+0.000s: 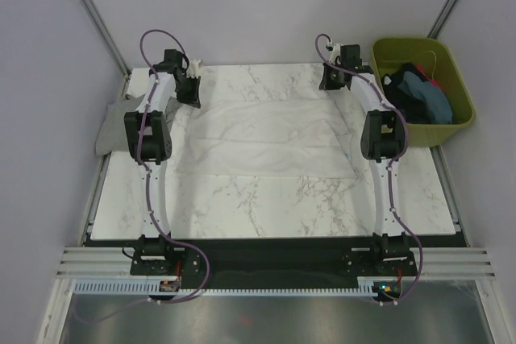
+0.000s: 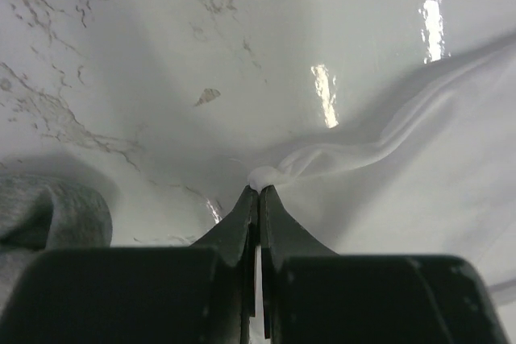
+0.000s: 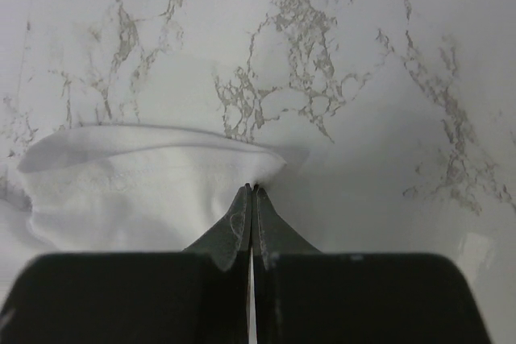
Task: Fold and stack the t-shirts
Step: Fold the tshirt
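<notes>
1. Top external view: the white t-shirt (image 1: 258, 138) lies spread across the far half of the table (image 1: 266, 207), from the centre toward 12 o'clock. It is wrinkled and not yet folded.
2. The left gripper (image 1: 190, 86) sits at the shirt's 10 o'clock corner and the right gripper (image 1: 332, 78) at its 2 o'clock corner.
3. Left wrist view: the jaws are pressed together on a small nub of white cloth, and a ridge of fabric runs from it toward 2 o'clock.
4. Right wrist view: the jaws are closed on the edge of a doubled white hem that lies off toward 9 o'clock.
5. Handling, as I judge it: the shirt is light, limp and thin. It will sag and drag on the smooth marble instead of holding any shape. Corners and hems are the places to hold, both ends together, so the edge stays taut.
6. Looks: plain white and almost lost against the pale veined top, showing mostly by its soft creases and shadows.
7. A grey t-shirt (image 1: 113, 130) lies folded at 9 o'clock, hanging over the table's edge.
8. The dark and blue-teal t-shirts (image 1: 415, 94) are heaped in the olive-green bin (image 1: 451, 126) at 2 o'clock, off the table.
</notes>
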Controlling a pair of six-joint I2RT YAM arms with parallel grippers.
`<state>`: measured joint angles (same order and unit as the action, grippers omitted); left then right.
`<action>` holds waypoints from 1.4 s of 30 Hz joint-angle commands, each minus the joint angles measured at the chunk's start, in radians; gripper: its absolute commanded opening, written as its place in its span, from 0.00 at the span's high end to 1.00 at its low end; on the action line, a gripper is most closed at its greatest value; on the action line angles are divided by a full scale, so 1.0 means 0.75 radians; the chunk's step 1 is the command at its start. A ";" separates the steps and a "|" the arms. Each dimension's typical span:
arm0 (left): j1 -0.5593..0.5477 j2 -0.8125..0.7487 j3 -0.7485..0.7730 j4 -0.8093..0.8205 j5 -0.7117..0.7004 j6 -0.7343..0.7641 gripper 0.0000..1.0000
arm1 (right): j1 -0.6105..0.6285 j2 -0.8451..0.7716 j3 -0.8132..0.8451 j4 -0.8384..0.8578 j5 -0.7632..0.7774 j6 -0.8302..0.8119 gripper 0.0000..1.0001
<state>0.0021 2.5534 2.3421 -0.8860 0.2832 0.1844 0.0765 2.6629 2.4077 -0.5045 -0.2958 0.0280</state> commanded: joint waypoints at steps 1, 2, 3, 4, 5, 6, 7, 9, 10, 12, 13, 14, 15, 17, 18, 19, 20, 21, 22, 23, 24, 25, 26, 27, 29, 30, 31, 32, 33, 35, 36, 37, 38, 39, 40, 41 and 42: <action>0.036 -0.201 -0.054 -0.025 0.107 0.006 0.98 | -0.004 -0.235 -0.044 -0.025 -0.041 -0.025 1.00; 0.036 -0.226 -0.071 -0.027 0.125 0.016 0.98 | -0.004 -0.259 -0.081 -0.033 -0.045 -0.021 1.00; 0.036 -0.248 -0.087 -0.025 0.134 0.022 0.98 | -0.006 -0.284 -0.097 -0.035 -0.045 -0.023 1.00; 0.034 -0.287 -0.114 -0.027 0.140 0.024 0.98 | -0.008 -0.335 -0.113 -0.041 -0.049 -0.025 1.00; 0.034 -0.304 -0.124 -0.029 0.150 0.024 0.98 | -0.010 -0.362 -0.152 -0.047 -0.049 -0.029 1.00; 0.034 -0.320 -0.134 -0.027 0.152 0.024 0.98 | -0.008 -0.388 -0.175 -0.053 -0.049 -0.027 1.00; 0.034 -0.351 -0.151 -0.029 0.156 0.024 0.98 | -0.008 -0.443 -0.195 -0.055 -0.053 -0.029 1.00; 0.034 -0.381 -0.169 -0.034 0.168 0.026 0.98 | -0.004 -0.503 -0.273 -0.072 -0.053 -0.062 1.00; 0.034 -0.410 -0.179 -0.040 0.175 0.026 0.98 | -0.006 -0.566 -0.304 -0.076 -0.051 -0.068 1.00; 0.034 -0.437 -0.194 -0.052 0.207 0.028 0.98 | -0.002 -0.629 -0.404 -0.096 -0.058 -0.086 1.00; 0.034 -0.449 -0.212 -0.074 0.221 0.028 0.98 | -0.002 -0.697 -0.445 -0.106 -0.066 -0.095 1.00; 0.034 -0.475 -0.222 -0.085 0.248 0.028 0.98 | 0.002 -0.734 -0.530 -0.123 -0.070 -0.099 1.00; 0.034 -0.488 -0.233 -0.097 0.262 0.032 0.98 | 0.002 -0.767 -0.573 -0.131 -0.074 -0.107 1.00; 0.034 -0.520 -0.271 -0.140 0.293 0.047 0.98 | 0.002 -0.867 -0.700 -0.145 -0.078 -0.123 1.00; 0.034 -0.533 -0.288 -0.152 0.299 0.053 0.98 | 0.002 -0.895 -0.739 -0.150 -0.078 -0.129 1.00; 0.034 -0.545 -0.314 -0.164 0.305 0.067 0.98 | 0.002 -0.958 -0.778 -0.152 -0.078 -0.131 1.00; 0.032 -0.553 -0.323 -0.195 0.314 0.077 0.98 | 0.000 -0.989 -0.851 -0.152 -0.088 -0.131 1.00; 0.032 -0.570 -0.329 -0.211 0.314 0.083 0.98 | 0.000 -1.022 -0.888 -0.152 -0.092 -0.129 1.00; 0.032 -0.580 -0.349 -0.224 0.314 0.102 0.98 | 0.002 -1.081 -0.921 -0.156 -0.096 -0.129 1.00; 0.034 -0.592 -0.361 -0.252 0.312 0.108 0.98 | 0.000 -1.110 -0.990 -0.160 -0.113 -0.117 1.00; 0.034 -0.608 -0.368 -0.269 0.316 0.116 0.98 | 0.002 -1.137 -1.026 -0.162 -0.123 -0.115 1.00; 0.034 -0.619 -0.392 -0.289 0.326 0.136 0.98 | 0.000 -1.184 -1.093 -0.162 -0.127 -0.111 1.00; 0.036 -0.627 -0.400 -0.305 0.324 0.143 0.98 | 0.002 -1.206 -1.126 -0.164 -0.131 -0.107 1.00; 0.036 -0.649 -0.415 -0.330 0.322 0.149 0.98 | 0.002 -1.253 -1.160 -0.164 -0.139 -0.107 1.00; 0.044 -0.680 -0.464 -0.349 0.318 0.167 0.98 | 0.002 -1.296 -1.257 -0.172 -0.137 -0.115 1.00; 0.052 -0.698 -0.484 -0.353 0.316 0.169 0.98 | 0.000 -1.317 -1.287 -0.170 -0.145 -0.119 1.00; 0.058 -0.733 -0.529 -0.353 0.312 0.171 0.98 | 0.002 -1.360 -1.318 -0.174 -0.146 -0.119 1.00; 0.069 -0.750 -0.550 -0.359 0.312 0.179 0.98 | 0.002 -1.382 -1.375 -0.178 -0.148 -0.119 1.00; 0.075 -0.764 -0.568 -0.375 0.310 0.188 0.98 | 0.002 -1.423 -1.404 -0.180 -0.152 -0.125 1.00; 0.087 -0.807 -0.635 -0.385 0.305 0.218 0.98 | 0.002 -1.468 -1.498 -0.176 -0.148 -0.136 1.00; 0.089 -0.819 -0.684 -0.389 0.301 0.224 0.98 | 0.002 -1.511 -1.533 -0.170 -0.144 -0.142 1.00; 0.093 -0.831 -0.707 -0.396 0.299 0.233 0.98 | 0.002 -1.532 -1.596 -0.158 -0.137 -0.144 1.00; 0.097 -0.846 -0.723 -0.404 0.303 0.237 0.98 | 0.002 -1.554 -1.625 -0.154 -0.133 -0.148 1.00; 0.097 -0.852 -0.738 -0.418 0.310 0.247 0.98 | 0.004 -1.587 -1.651 -0.152 -0.129 -0.150 1.00; 0.099 -0.858 -0.764 -0.430 0.316 0.263 0.98 | 0.004 -1.601 -1.696 -0.152 -0.123 -0.156 1.00; 0.099 -0.870 -0.777 -0.434 0.314 0.269 0.98 | 0.002 -1.616 -1.715 -0.154 -0.119 -0.158 1.00; 0.101 -0.870 -0.797 -0.437 0.316 0.274 0.98 | 0.002 -1.642 -1.729 -0.152 -0.119 -0.160 1.00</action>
<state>0.0734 1.9491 1.7775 -1.1790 0.4942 0.3264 0.0757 1.4906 1.1423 -0.6449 -0.3862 -0.0669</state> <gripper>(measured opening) 0.033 0.009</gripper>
